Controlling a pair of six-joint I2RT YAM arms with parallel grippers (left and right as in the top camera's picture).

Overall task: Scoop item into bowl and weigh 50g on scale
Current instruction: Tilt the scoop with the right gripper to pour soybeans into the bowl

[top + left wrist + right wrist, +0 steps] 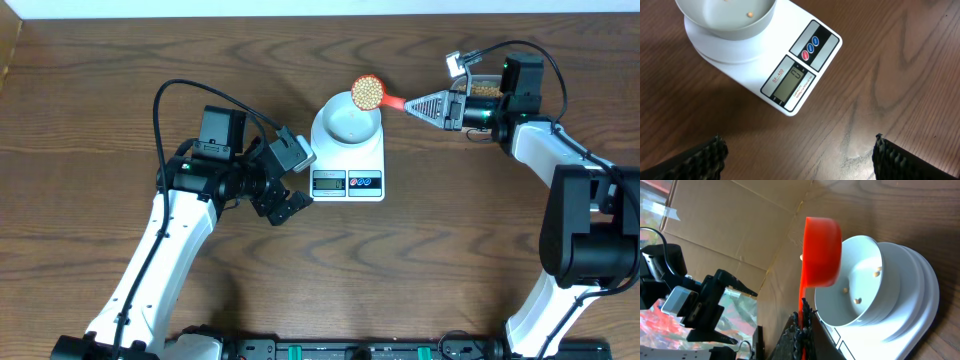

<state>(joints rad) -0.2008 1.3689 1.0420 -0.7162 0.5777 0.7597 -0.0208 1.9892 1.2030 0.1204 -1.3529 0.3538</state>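
While right gripper [412,103] clamps scoop [391,99], beans [367,92] over bowl [346,126] rim, left gripper [282,208] spread

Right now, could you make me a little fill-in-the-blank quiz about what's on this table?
1. The white bowl sits on top of the ____.
2. The right claw is shut on the handle of a ____ scoop.
3. The scoop is heaped with small yellow ____.
4. The left claw is ____ and holds nothing.
Missing words: scale; red; beans; open.
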